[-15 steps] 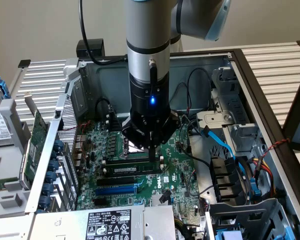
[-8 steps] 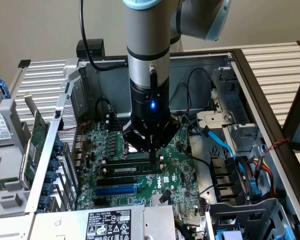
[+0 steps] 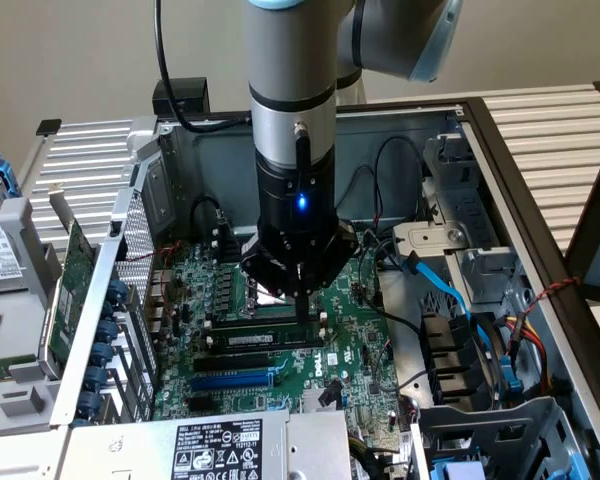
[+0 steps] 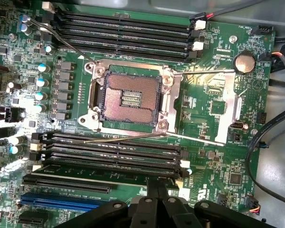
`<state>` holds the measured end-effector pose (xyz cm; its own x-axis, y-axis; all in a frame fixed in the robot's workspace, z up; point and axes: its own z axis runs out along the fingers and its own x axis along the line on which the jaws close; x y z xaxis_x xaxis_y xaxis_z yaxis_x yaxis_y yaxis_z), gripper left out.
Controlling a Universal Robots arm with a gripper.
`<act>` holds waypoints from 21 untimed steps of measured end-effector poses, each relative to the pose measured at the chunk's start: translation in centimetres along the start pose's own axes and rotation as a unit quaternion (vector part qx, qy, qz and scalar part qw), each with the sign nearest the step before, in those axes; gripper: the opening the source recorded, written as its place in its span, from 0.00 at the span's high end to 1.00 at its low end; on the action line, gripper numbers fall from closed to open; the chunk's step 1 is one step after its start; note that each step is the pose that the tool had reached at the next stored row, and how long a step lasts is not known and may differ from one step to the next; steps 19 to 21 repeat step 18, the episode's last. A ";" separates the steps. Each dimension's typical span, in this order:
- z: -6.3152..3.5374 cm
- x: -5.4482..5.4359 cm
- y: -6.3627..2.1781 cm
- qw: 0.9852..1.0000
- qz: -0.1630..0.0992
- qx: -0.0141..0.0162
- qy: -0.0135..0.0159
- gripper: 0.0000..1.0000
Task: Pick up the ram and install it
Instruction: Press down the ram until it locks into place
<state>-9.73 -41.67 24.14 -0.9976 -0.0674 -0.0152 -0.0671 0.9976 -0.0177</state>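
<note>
One open metal computer case (image 3: 500, 150) holds one green motherboard (image 4: 218, 109). One square processor socket (image 4: 130, 97) sits between two banks of four long black memory slots (image 4: 114, 152). One ram (image 3: 270, 338), a thin green stick with a white label, lies seated in a slot. The gripper (image 3: 300, 305) stands directly over its end, fingers drawn narrow.

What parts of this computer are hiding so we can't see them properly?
- Exterior view: the gripper covers one end of the ram, so you cannot tell whether the ram is clicked into its slot.
- Wrist view: the gripper's black body hides part of the motherboard near the blue slot.
- Exterior view: the writing on the white label is too small to read.
</note>
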 end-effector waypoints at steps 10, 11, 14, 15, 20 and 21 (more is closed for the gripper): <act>-2.19 2.0 -0.21 1.000 0.000 -0.008 0.002 0.89; -2.19 2.0 -0.21 1.000 0.000 -0.007 0.002 0.89; -2.19 2.0 -0.21 1.000 0.000 -0.007 0.002 0.89; -2.19 2.0 -0.21 1.000 0.000 -0.007 0.002 0.89; -2.19 2.0 -0.21 1.000 0.000 -0.007 0.002 0.89; -2.19 2.0 -0.21 1.000 0.000 -0.007 0.002 0.89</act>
